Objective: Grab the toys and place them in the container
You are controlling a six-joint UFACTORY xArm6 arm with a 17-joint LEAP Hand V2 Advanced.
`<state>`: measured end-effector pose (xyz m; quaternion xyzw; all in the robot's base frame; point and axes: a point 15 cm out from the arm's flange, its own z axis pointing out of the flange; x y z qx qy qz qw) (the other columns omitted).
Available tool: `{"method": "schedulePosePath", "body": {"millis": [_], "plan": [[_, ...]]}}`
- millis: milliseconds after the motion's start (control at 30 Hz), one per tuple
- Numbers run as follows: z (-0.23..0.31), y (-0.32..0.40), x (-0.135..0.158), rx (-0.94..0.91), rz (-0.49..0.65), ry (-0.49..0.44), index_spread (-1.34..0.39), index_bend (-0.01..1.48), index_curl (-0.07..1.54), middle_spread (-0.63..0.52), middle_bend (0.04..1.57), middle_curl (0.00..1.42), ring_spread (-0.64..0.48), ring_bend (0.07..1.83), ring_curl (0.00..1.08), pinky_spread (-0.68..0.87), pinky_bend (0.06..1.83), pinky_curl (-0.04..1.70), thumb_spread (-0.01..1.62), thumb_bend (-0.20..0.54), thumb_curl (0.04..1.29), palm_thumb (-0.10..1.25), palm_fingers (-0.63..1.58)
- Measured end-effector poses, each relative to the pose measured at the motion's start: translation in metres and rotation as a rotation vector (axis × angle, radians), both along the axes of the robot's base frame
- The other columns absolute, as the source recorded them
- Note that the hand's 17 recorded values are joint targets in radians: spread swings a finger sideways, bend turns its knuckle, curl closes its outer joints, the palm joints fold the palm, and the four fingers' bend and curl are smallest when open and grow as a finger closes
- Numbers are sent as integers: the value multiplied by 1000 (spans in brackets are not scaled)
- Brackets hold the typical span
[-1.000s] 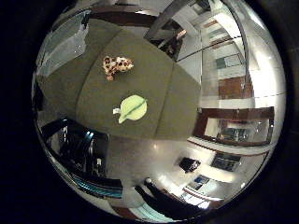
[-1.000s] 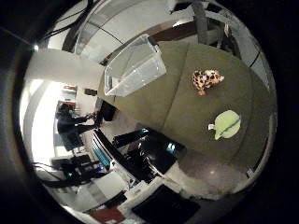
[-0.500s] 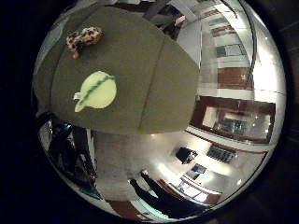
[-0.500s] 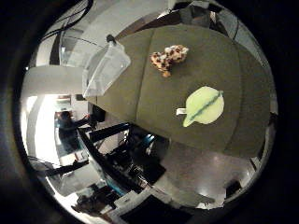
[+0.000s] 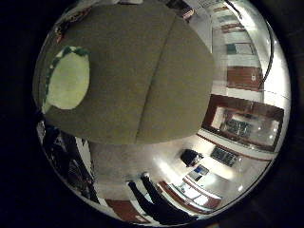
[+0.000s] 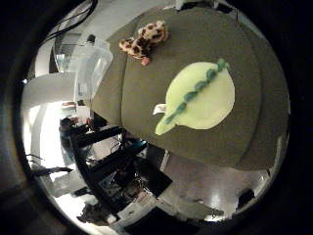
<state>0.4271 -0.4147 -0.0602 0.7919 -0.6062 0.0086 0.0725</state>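
Note:
A pale green round plush toy (image 6: 198, 100) with a darker green ridge along it lies on the olive-green table (image 6: 254, 73), large in the thumb side view, so it is close under my palm. The same green toy (image 5: 68, 80) shows at the rim of the little finger side view. A small spotted brown plush toy (image 6: 145, 39) lies farther along the table. Beyond it a clear plastic container (image 6: 90, 68) stands at the table's end. No part of the hand shows in either view.
The table's near edge (image 5: 137, 140) drops to a shiny floor. Black metal stands and equipment (image 6: 112, 161) sit below the table's side. Wood-panelled walls and doors (image 5: 242, 118) lie farther off in the room.
Both views have closed in on the table: the green toy looks much larger now. The spotted toy and container have slid toward the picture's rim. The camera moved, not the toys.

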Motion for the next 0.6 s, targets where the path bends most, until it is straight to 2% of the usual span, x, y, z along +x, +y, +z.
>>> {"method": "schedulePosePath", "body": {"millis": [233,400,533,600], "plan": [[-39,-2,3,12,11,25,-432,173,296,-3,188,304,174,287,261,402,651,58,974,-29,274,306,81],[-65,11,-6,39,16,59,-429,174,296,-10,194,308,175,286,260,410,656,63,966,-30,276,302,116],[-85,26,-23,74,26,124,-433,181,301,-22,190,311,172,285,260,415,645,59,956,-30,277,284,146],[-93,30,-27,82,29,139,-430,188,307,-27,195,311,163,315,262,417,633,46,954,-29,279,284,234]]}}
